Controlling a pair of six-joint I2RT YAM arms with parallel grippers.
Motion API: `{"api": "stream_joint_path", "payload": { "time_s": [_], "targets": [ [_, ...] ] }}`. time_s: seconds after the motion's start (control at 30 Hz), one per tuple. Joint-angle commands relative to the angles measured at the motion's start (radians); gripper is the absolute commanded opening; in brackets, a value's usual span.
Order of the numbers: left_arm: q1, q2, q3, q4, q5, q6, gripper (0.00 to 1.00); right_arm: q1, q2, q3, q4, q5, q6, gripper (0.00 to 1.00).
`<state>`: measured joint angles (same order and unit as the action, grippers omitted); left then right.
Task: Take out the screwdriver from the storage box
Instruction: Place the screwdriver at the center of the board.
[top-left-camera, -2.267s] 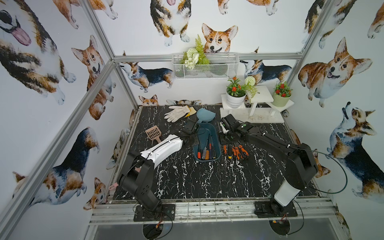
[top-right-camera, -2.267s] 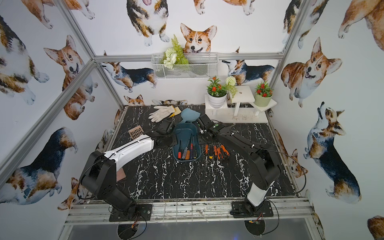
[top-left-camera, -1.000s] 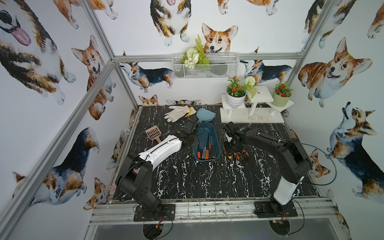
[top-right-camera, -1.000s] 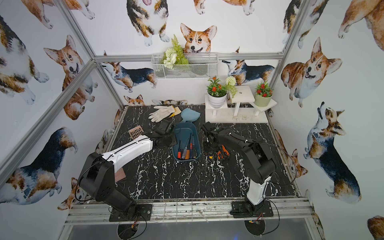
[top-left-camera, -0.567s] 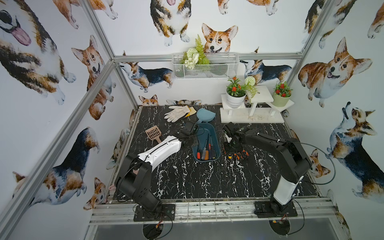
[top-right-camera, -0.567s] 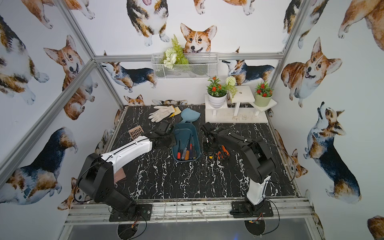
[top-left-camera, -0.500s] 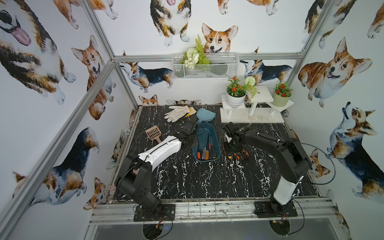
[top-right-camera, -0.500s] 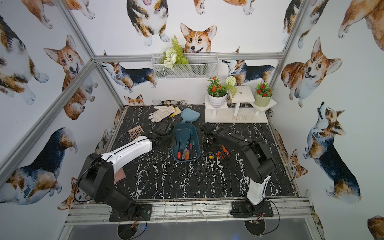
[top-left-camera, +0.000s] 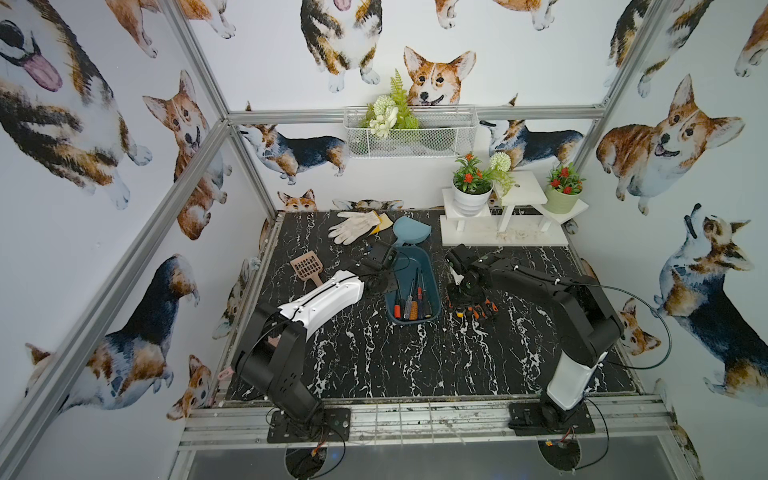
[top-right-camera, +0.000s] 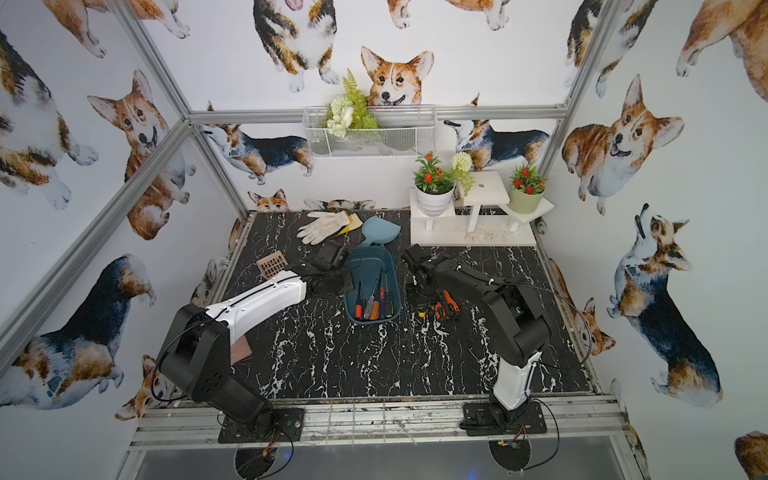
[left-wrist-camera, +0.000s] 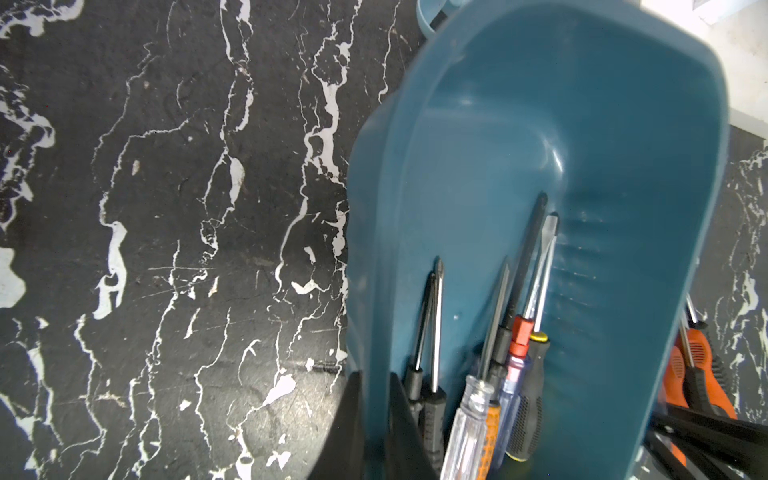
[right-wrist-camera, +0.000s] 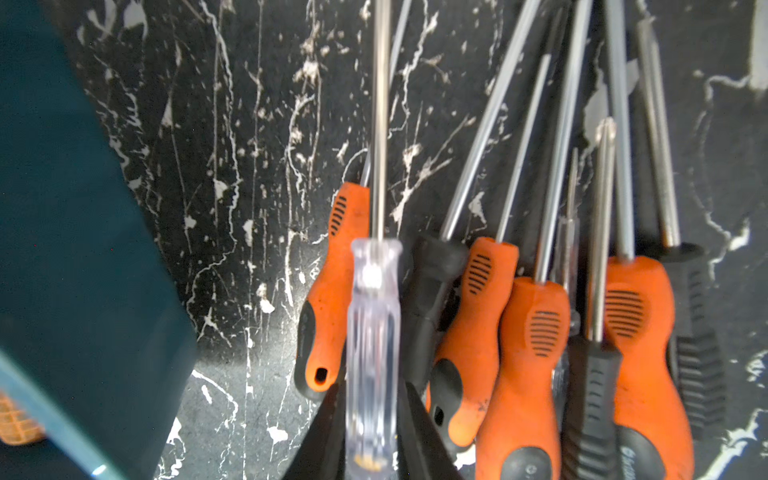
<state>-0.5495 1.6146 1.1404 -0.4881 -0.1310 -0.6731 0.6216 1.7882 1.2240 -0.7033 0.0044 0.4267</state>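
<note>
OPERATOR: What does the cell look like?

GUIDE: You face a black table (top-left-camera: 374, 353) veined in white. It is closed in by corgi-print walls (top-left-camera: 83, 174) on a metal frame (top-left-camera: 166, 208). A white wire basket (top-left-camera: 415, 143) holding artificial greenery hangs on the far wall. At far right, a white stand (top-left-camera: 503, 239) carries two flowering pots (top-left-camera: 467, 203). A pair of gloves (top-left-camera: 353, 226) and a light blue dustpan (top-left-camera: 409, 230) lie near the far edge. A brown scoop (top-left-camera: 307, 268) lies to the left.

OPERATOR: Which containers hold anything?

GUIDE: The box (top-left-camera: 409, 259) sits mid-table, its long axis running near to far. Several tools (top-left-camera: 411, 305) lie in it, handles at the near wall and shafts pointing far.

OPERATOR: What are the grippers doing?

GUIDE: The left gripper (left-wrist-camera: 374, 384) is clamped on the box's left wall, one finger inside and one outside. The right gripper (right-wrist-camera: 372, 392) hangs just right of the box. Below it, a pile (right-wrist-camera: 536, 332) of orange- and black-handled drivers lies on the table.

OPERATOR: Where is the task item?

GUIDE: The screwdriver (right-wrist-camera: 374, 311), clear-handled, is outside the box, above the box side of the pile. Its handle lies between the right jaws and is blurred. You cannot tell whether the jaws press on it or stand just clear.
</note>
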Motion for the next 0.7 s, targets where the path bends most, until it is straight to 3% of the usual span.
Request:
{"api": "stream_joint_path", "payload": {
  "time_s": [0.0, 0.3, 0.67],
  "targets": [
    [-0.001, -0.001, 0.006, 0.045, 0.003, 0.000, 0.00, 0.001, -0.010, 0.000, -0.010, 0.021, 0.016, 0.37],
    [-0.001, 0.014, 0.016, 0.046, 0.004, 0.009, 0.00, 0.002, -0.045, -0.015, -0.005, 0.035, 0.022, 0.56],
    [-0.001, 0.004, 0.015, 0.046, 0.004, 0.009, 0.00, 0.003, -0.123, -0.013, 0.007, 0.035, 0.009, 0.67]
  ]
}}
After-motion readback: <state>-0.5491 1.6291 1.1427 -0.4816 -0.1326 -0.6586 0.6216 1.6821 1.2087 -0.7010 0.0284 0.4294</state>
